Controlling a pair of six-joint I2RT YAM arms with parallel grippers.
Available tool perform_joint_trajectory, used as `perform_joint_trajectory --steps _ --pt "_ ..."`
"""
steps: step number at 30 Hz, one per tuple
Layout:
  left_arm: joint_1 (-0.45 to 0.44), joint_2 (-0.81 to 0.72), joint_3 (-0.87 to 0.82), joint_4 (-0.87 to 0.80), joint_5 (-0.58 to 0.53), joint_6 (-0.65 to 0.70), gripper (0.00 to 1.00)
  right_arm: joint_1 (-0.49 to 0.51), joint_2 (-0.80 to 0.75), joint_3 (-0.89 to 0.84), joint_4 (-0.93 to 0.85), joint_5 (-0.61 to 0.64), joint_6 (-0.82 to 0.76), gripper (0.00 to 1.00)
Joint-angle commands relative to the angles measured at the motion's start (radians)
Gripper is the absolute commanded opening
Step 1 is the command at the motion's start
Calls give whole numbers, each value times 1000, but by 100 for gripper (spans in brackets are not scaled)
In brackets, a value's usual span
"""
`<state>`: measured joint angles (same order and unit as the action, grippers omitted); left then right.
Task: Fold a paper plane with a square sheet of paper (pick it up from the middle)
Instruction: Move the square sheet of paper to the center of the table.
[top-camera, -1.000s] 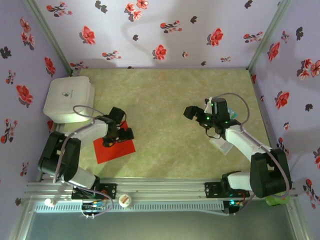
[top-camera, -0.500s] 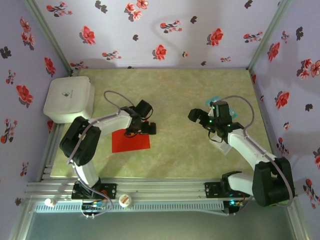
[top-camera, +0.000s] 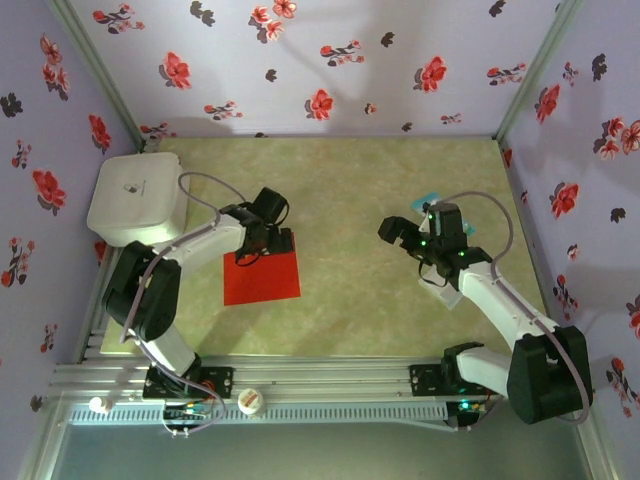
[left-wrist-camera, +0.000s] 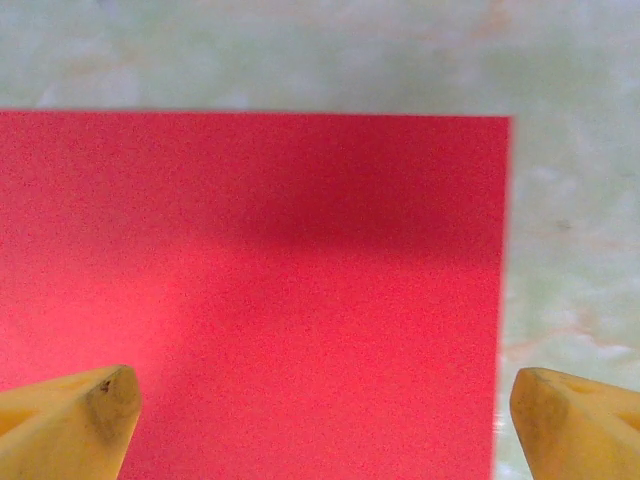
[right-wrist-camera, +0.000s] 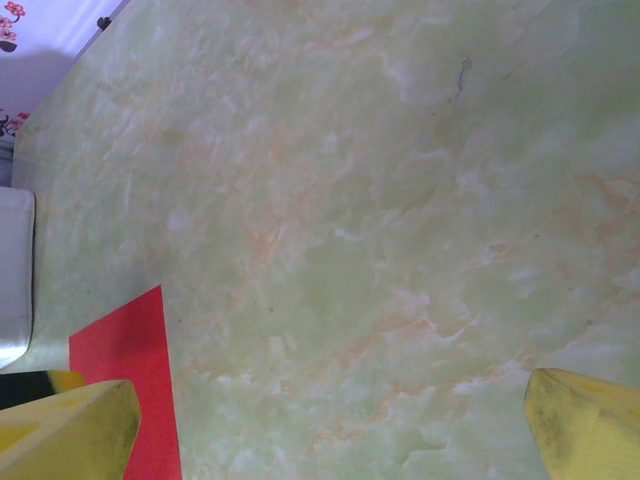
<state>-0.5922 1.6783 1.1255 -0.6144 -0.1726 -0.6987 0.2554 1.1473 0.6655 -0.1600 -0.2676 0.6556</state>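
The square sheet of red paper (top-camera: 263, 280) lies flat and unfolded on the green marbled table, left of centre. My left gripper (top-camera: 258, 248) hovers over the sheet's far edge. In the left wrist view the sheet (left-wrist-camera: 260, 290) lies under the jaws, its right edge and far edge showing. The left gripper (left-wrist-camera: 320, 430) is open, and its yellow fingertips (left-wrist-camera: 70, 425) stand wide apart with nothing between them. My right gripper (top-camera: 398, 232) is open over bare table right of centre. A corner of the sheet (right-wrist-camera: 130, 390) shows at the lower left of the right wrist view, beside my open right gripper (right-wrist-camera: 325, 430).
A white box (top-camera: 138, 197) sits at the table's far left, close to the left arm. A small light-blue-and-white packet (top-camera: 432, 198) lies partly under the right arm. Flowered walls close in the table on three sides. A white cap (top-camera: 250, 401) rests on the front rail.
My left gripper has swung from the sheet's right side back to its far edge. The sheet, slid right and squared a second ago, now lies still. The right arm barely moved.
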Motion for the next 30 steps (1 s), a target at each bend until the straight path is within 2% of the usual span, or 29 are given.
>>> perform_joint_trajectory --steps 1,14,22,30 --pt "-1 51 -11 -55 -37 -35 95 6 6 -13 45 -33 14 99" --pt "-34 178 23 -69 -39 -28 95 5 15 -13 47 -42 31 99" --pt "-117 267 109 -62 -1 -10 96 6 30 -7 48 -14 52 99" --pt "-176 298 173 -19 51 -72 96 6 25 -14 -15 57 48 99"
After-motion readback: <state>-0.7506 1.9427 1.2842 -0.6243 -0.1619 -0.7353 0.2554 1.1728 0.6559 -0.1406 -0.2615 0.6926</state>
